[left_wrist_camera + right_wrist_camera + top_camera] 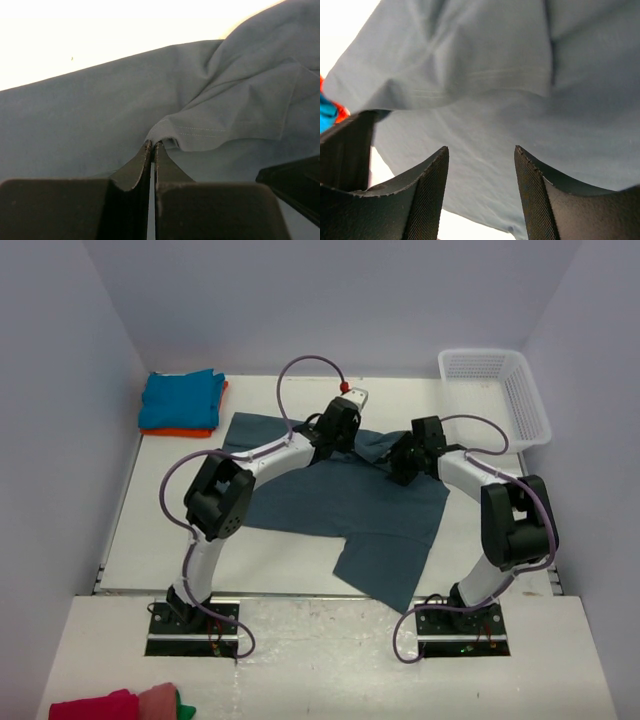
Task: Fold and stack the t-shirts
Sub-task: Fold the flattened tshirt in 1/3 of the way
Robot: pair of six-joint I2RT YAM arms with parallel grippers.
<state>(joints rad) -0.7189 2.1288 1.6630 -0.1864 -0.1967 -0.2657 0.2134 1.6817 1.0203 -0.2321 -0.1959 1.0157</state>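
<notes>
The slate-blue t-shirt (340, 505) lies spread on the table, partly bunched near its far edge. My left gripper (345, 440) is over that far edge, shut on a hemmed fold of the slate-blue shirt (190, 132). My right gripper (397, 468) is open just above the same shirt (485, 100), a little right of the left one, holding nothing. The turquoise t-shirt (180, 400) lies folded on top of the orange t-shirt (185, 431) at the far left. A sliver of both shows at the left edge of the right wrist view (327, 115).
A white mesh basket (497, 395) stands at the far right corner. Red, pink and green cloth (120, 705) lies at the bottom left, off the table. The table's bare white surface (160, 530) lies left of the shirt.
</notes>
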